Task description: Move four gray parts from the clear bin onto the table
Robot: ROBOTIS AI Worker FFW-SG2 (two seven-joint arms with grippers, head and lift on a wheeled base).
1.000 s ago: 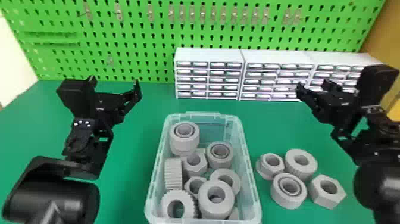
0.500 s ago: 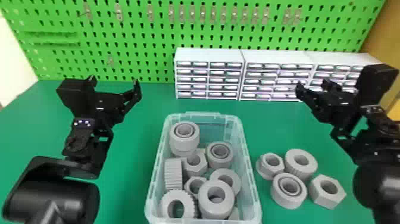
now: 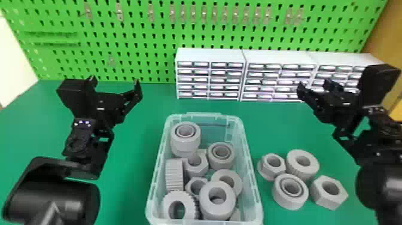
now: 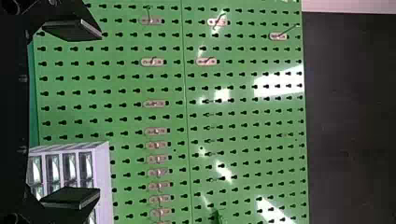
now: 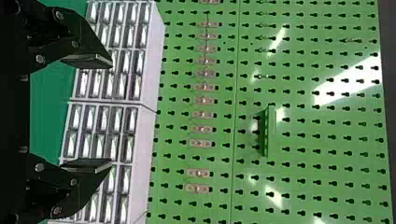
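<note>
Count looks met: four gray parts out on the green desk (image 3: 134,185), right of the clear bin (image 3: 254,191). They are a flanged nut (image 3: 270,171), a ribbed ring (image 3: 302,171), a hex nut (image 3: 328,200) and a double-ringed collar (image 3: 289,202). All in one loose cluster just beside the bin, holes facing up; can't tell which of them actually touch.

Bin holds plenty more, piled mostly toward the near end: a toothed gear (image 3: 188,203) in the near left corner, a ribbed part (image 3: 174,176) on its side by the left wall, a thick collar (image 3: 217,206) at the near end, plus other nuts and rings. These look like extras, since the task asks for four only. Something gray pokes out under the thick collar, too hidden to name.

Left gripper (image 3: 115,81): up over the desk, left of the bin, fingers wide apart, nothing between them. Right gripper (image 3: 314,84): up on the right, in front of the white drawer cabinets (image 3: 209,55), fingers apart with a narrower gap, also empty. Both wrist cameras face the green pegboard (image 4: 243,107).

Judgement: task done or as good as done, four of four placed. No part hangs midway. Nothing left to move; just keep both arms clear of the cluster.
</note>
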